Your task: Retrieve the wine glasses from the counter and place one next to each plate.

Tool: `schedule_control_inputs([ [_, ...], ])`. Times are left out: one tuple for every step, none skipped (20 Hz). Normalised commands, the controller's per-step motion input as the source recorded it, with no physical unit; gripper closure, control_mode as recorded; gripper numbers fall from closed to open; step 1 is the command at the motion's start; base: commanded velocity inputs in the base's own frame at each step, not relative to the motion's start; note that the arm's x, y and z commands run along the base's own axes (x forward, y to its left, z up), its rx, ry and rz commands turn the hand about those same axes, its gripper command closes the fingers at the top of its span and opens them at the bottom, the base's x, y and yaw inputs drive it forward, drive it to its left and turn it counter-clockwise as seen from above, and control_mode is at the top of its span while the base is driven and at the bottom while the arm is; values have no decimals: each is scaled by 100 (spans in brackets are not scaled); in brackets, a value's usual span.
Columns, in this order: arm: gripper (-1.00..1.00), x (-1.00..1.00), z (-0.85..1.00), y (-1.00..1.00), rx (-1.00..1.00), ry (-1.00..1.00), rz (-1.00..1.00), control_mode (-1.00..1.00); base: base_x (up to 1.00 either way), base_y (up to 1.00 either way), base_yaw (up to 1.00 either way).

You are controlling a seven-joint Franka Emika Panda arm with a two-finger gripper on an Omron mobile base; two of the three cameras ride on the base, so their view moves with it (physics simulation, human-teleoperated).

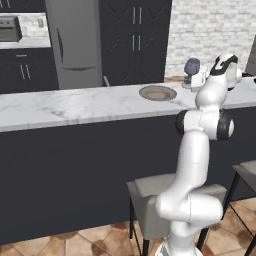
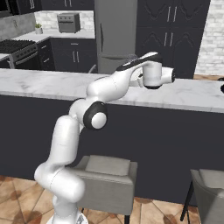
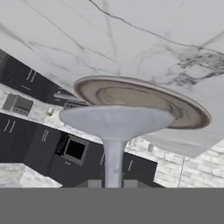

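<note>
From the left base camera, the white jointed arm reaches up over the white grey-veined marble counter (image 1: 75,102) on its dark cabinets, its gripper (image 1: 196,78) hanging just past a shallow round greyish plate with a dark rim (image 1: 157,92). A small greyish-purple stemmed wine glass (image 1: 192,66) stands clear of the marble at the gripper, bowl uppermost, its long axis close to upright, with the stem running down from the hand. The glass sits just to the right of the plate and slightly farther back. A grey padded stool (image 1: 150,192) stands on the tiled floor beside the arm's lower body, and a tall grey refrigerator (image 1: 75,42) rises behind the counter.

From the right base camera, the forearm stretches level over the counter (image 2: 39,85), and the wrist blocks the gripper; a faint pale sliver of the glass (image 2: 131,57) shows just above the forearm, too small to read.

From the hand camera, which is rolled over so the marble (image 3: 144,39) fills the top, the glass's round foot (image 3: 116,119) spreads wide across the middle with the thin stem (image 3: 113,164) running straight toward the lens. The plate (image 3: 192,114) lies directly behind the foot. The fingertips show at the bottom, on either side of the stem; the jaws are pressed almost together, pinching the stem.
</note>
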Motion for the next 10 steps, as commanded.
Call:
schedule_control_inputs([
  [100,6,-11,0,0,9,0,-100,0,0,0],
  [100,0,-21,0,0,9,0,-100,0,0,0],
  [100,0,-34,0,0,8,0,-100,0,0,0],
  [100,0,-37,0,0,8,0,-100,0,0,0],
  [100,0,-30,0,0,4,0,-100,0,0,0],
  [100,0,-34,0,0,5,0,-100,0,0,0],
  [100,0,-38,0,0,4,0,-100,0,0,0],
  [100,-11,-40,0,0,1,0,-100,0,0,0],
  [100,-14,-43,0,0,1,0,-100,0,0,0],
  [100,-14,-43,1,0,0,0,-100,0,0,0],
])
